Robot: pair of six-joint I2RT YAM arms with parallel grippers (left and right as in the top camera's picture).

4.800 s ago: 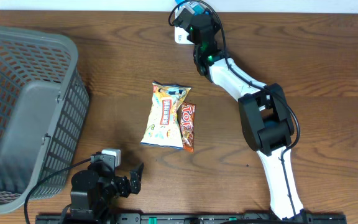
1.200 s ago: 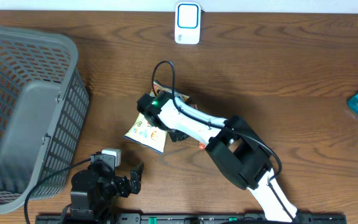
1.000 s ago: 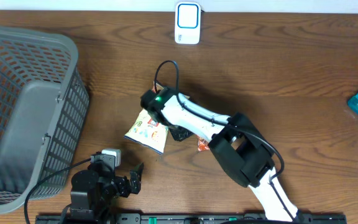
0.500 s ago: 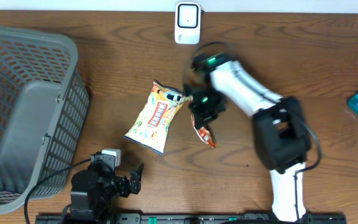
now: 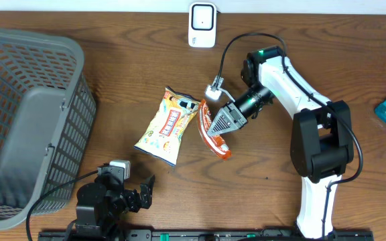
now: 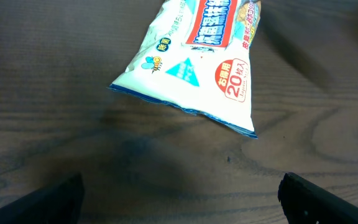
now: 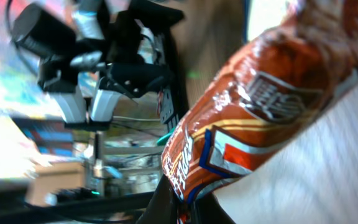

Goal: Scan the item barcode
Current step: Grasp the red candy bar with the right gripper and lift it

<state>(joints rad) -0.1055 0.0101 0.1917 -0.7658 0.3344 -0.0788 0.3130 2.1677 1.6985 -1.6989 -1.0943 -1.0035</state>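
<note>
Swinging rightward since half second ago, carrying snack packet (image 5: 214, 131) just beside white bag (image 5: 168, 125). Arching right arm (image 5: 293, 73) over table (image 5: 112, 60), clamping packet in right gripper (image 5: 228, 120), below scanner (image 5: 202, 25). Holding left gripper (image 5: 145, 191) spread wide near front edge.

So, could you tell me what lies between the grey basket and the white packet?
Nothing: only bare table between basket and packet, seen in the overhead view.
</note>
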